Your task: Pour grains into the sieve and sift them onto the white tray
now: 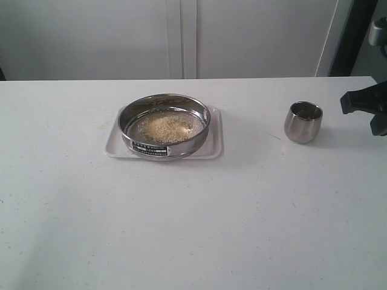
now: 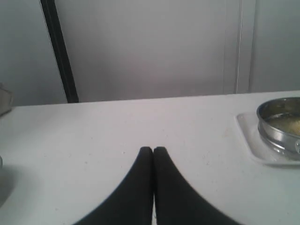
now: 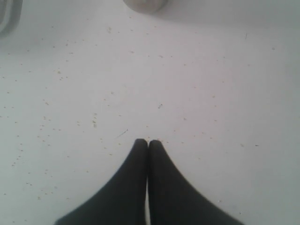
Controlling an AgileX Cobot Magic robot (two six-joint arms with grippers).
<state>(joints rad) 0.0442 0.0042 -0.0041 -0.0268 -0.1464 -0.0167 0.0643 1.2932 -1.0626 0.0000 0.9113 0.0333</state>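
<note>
The sieve [image 1: 192,142], a wide steel ring with a black label, sits on the white tray [image 1: 215,145] at the table's middle. A pale golden heap of grains [image 1: 164,128] lies on its mesh. My right gripper [image 3: 148,142] is shut and empty, well above the table, which is speckled with stray grains [image 3: 94,123]. In the exterior view its arm [image 1: 366,104] shows at the right edge. My left gripper [image 2: 153,149] is shut on nothing above bare table, with the sieve [image 2: 280,133] and tray [image 2: 252,146] off to one side. It is out of the exterior view.
A small rounded steel cup [image 1: 303,122] stands upright on the table between the tray and my right arm; its base [image 3: 145,3] shows ahead of the right gripper. A pale wall [image 1: 181,36] runs behind the table's far edge.
</note>
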